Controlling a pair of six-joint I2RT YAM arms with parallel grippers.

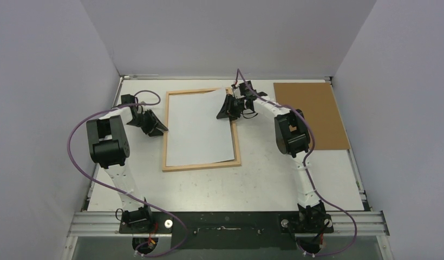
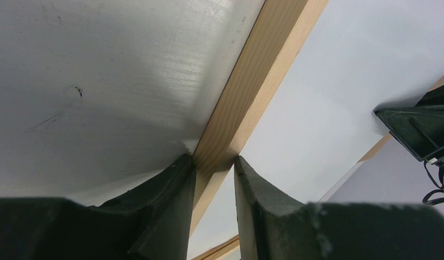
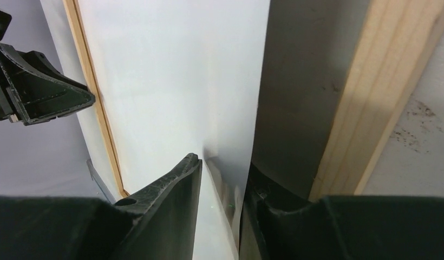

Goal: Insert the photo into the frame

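The photo (image 1: 201, 127) is lying plain white side up inside the frame (image 1: 203, 165), sitting a little crooked against the rails. None of its printed scene is showing. Its far right corner is lifting off the surface, and my right wrist view shows a dark shadow between that raised edge and the frame's right rail.

The frame is lying flat in the middle of the table (image 1: 263, 184), long side running away from me.

My right claw (image 1: 226, 112) is reaching in at that far right corner. Its 2 fingers are standing apart with the photo's edge passing between them. The gap is wider than the thin sheet, so I am not pinching it.

My left claw (image 1: 157, 127) is working the opposite side. Its 2 fingers are straddling the left rail, 1 on the outer side and 1 on the inner side beside the photo, and both tips are pressing against the wood, so I am clamping the frame there.

A brown backing board (image 1: 312, 114) is lying flat well apart from the frame, at the far right of the table beyond my right arm.
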